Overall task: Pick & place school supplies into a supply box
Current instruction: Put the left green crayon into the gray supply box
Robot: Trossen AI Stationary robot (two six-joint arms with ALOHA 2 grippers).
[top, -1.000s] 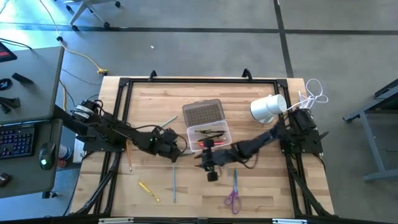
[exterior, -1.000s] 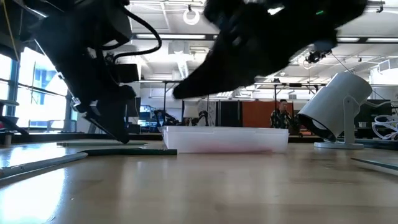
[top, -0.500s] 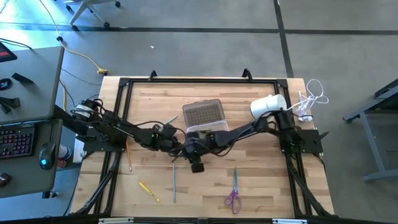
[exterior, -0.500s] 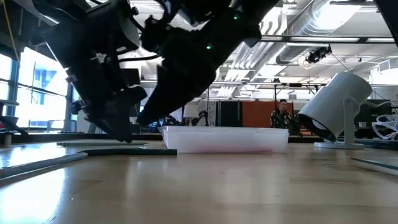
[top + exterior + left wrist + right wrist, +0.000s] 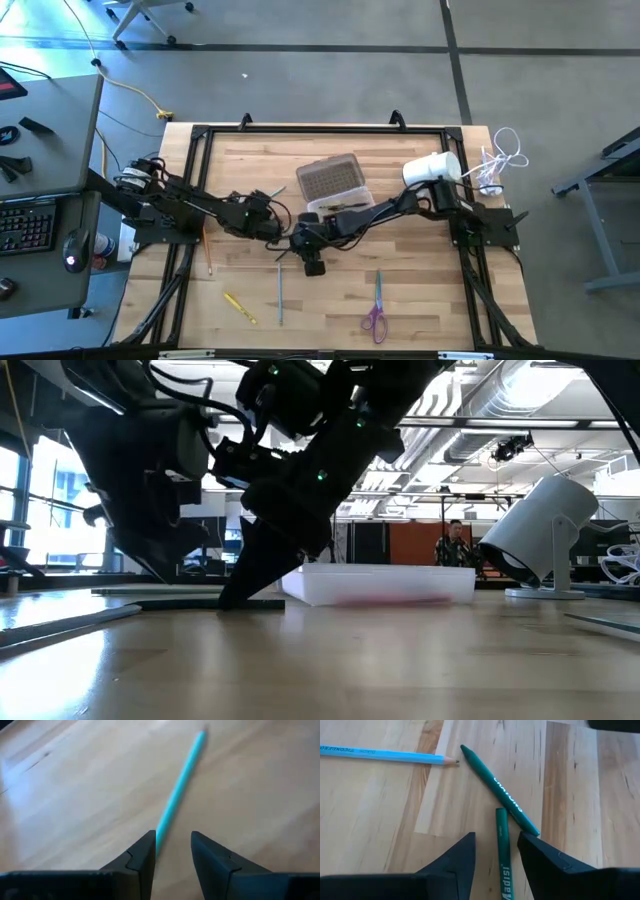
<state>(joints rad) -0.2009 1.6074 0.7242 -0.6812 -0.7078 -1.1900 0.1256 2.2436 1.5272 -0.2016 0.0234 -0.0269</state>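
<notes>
The right arm hides the box's [image 5: 338,195] front corner; each spread hand straddles a half-hidden pencil.

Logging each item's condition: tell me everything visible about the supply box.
The supply box is a small clear plastic rectangular case, open, its greyish textured lid hinged back flat on the far side. It rests on the wooden table near the middle, slightly skewed. A few pens or pencils lie inside, reddish low in the low view. The right arm crosses above its near edge; contact is unclear.

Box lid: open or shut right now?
Open. In the high view the grey lid lies flipped back behind the clear box, and pens show inside the tray.
</notes>
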